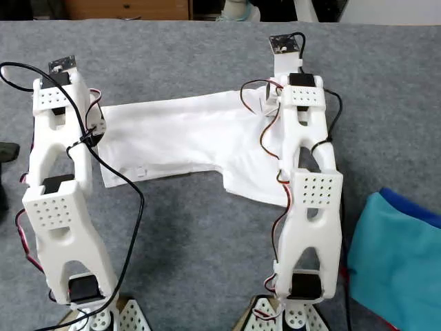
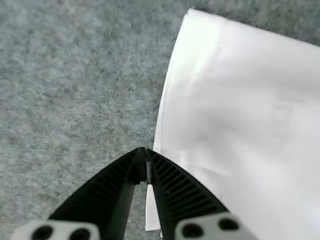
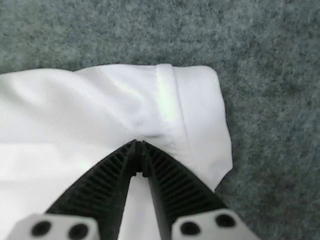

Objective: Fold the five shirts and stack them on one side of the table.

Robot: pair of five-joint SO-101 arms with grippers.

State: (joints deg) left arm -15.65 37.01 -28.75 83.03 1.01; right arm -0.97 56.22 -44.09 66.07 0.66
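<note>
A white shirt [image 1: 179, 138] lies half folded across the grey table between my two arms. In the left wrist view my left gripper [image 2: 146, 167] is shut on the shirt's [image 2: 240, 115] side edge, with a sliver of white cloth between its black fingers. In the right wrist view my right gripper [image 3: 138, 161] is shut on the shirt [image 3: 100, 105] near a hemmed corner, and the fabric puckers at the tips. From above, the left arm [image 1: 58, 124] stands over the shirt's left end and the right arm [image 1: 303, 117] over its right end.
A teal garment [image 1: 396, 258] with a blue one under it lies at the table's right edge, close to the right arm's base. A dark object [image 1: 7, 153] sits at the left edge. Grey table [image 1: 186, 248] lies open in front of the shirt.
</note>
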